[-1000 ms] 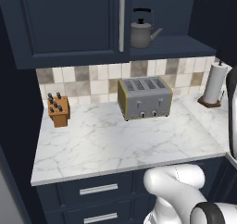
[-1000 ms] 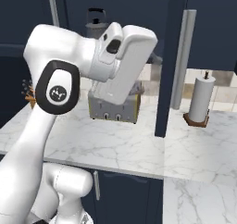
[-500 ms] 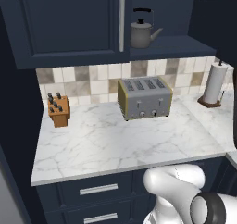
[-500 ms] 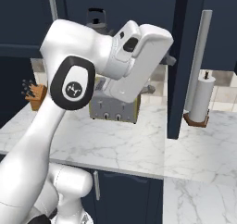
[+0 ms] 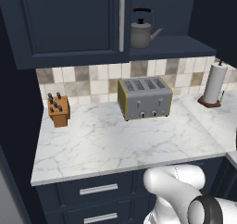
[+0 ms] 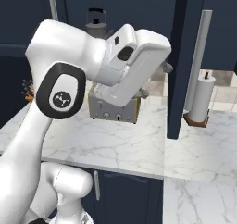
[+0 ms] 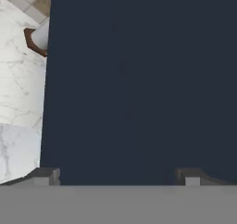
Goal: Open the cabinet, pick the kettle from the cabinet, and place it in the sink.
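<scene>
cabinet door (image 6: 185,61): in the right base view its swung-out edge has moved from centre frame toward the right, now hiding more of the paper towel roll (image 6: 202,98).
door handle (image 6: 198,61): shifted right along with the door.
my arm (image 6: 134,63): in the right base view my wrist has travelled from upper centre toward the right, following the door.
kettle (image 6: 96,25): my arm covered its lower part a second ago and still does; its top shows at upper centre of that view.
</scene>
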Controlling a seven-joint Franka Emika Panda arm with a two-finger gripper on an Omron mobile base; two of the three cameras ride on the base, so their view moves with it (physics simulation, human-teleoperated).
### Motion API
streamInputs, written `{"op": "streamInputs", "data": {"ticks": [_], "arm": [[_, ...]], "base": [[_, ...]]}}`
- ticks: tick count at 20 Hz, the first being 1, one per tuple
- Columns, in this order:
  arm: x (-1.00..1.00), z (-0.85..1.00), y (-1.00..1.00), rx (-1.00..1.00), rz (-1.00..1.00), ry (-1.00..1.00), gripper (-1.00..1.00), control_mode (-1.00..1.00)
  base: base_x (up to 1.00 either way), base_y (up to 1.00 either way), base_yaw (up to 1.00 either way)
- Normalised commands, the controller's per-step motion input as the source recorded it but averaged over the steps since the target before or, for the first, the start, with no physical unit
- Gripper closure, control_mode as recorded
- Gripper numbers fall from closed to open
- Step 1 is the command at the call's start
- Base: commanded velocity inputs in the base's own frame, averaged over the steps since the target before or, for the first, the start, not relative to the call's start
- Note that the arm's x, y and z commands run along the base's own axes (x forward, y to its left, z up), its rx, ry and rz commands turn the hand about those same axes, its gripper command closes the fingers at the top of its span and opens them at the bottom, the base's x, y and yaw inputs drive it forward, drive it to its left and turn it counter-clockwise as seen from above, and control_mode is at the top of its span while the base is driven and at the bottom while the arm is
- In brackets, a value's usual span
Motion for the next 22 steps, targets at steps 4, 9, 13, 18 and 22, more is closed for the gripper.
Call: {"op": "streamInputs", "data": {"ticks": [4,9,13,18,22], "arm": [[-0.67,0.0,0.49,0.08,0.0,-0.22,-1.0,-1.0],[-0.63,-0.08,0.89,-0.02,0.0,-0.15,-1.0,-1.0],[-0.42,0.0,0.76,0.05,0.0,-0.09,-1.0,-1.0],[-0.29,0.0,0.6,0.19,-0.03,-0.01,-1.0,-1.0],[-0.28,0.0,0.71,0.17,-0.02,0.0,-1.0,-1.0]], "base": [[0.0,0.0,0.0],[0.0,0.0,0.0],[0.0,0.0,0.0],[0.0,0.0,0.0],[0.0,0.0,0.0]]}}
